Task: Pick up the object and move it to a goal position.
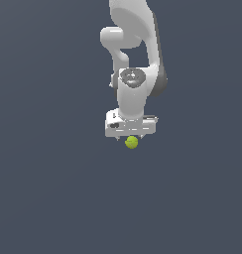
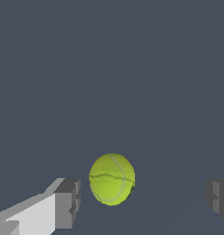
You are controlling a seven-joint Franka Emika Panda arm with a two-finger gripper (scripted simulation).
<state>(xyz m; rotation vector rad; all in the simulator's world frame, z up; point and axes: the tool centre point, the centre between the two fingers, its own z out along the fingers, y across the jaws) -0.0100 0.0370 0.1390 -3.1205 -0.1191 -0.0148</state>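
Gripper (image 2: 143,197) directly over the yellow-green ball (image 2: 112,179). Jaws spread wide, ball between them, nearer one finger (image 2: 65,204), touching neither.

No readable text, labels or signs.

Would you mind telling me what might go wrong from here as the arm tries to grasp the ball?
1. In the wrist view the ball sits off-centre in the open gripper, close to one finger and well apart from the other. On closing, the near finger may touch first and nudge it.
2. The ball is round and much narrower than the gripper, so a nudge could roll it away.
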